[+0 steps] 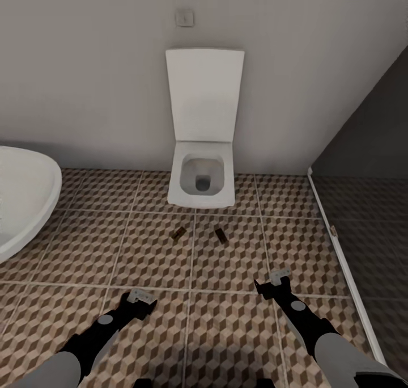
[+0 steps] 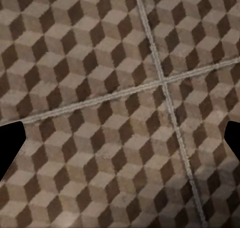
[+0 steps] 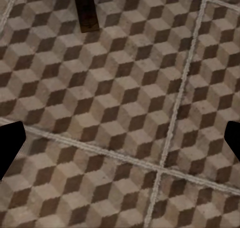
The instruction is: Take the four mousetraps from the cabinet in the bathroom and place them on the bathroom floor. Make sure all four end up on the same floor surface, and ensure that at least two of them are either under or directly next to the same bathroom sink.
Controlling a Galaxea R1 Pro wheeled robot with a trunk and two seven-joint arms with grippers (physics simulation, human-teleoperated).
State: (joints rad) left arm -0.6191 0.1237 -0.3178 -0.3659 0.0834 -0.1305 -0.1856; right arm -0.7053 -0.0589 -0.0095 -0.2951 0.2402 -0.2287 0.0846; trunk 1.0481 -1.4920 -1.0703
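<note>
Two mousetraps lie on the cube-patterned bathroom floor (image 1: 226,320) just in front of the toilet: one (image 1: 179,233) to the left, one (image 1: 221,235) to the right. The right wrist view shows one mousetrap (image 3: 86,12) flat on the tiles, ahead of the fingers. My left gripper (image 1: 141,297) hovers low over the floor, open and empty, well short of the traps. My right gripper (image 1: 279,275) is open and empty too, off to the right of the right trap. The left wrist view has bare tiles (image 2: 100,63) between the open left gripper (image 2: 120,138). The cabinet and sink are out of view.
A white toilet (image 1: 201,175) with its lid raised stands against the back wall. The white bathtub (image 1: 22,201) curves in at the left. A dark shower area (image 1: 368,218) behind a white threshold strip (image 1: 340,257) lies at the right, with a small brown thing (image 1: 333,229) on it.
</note>
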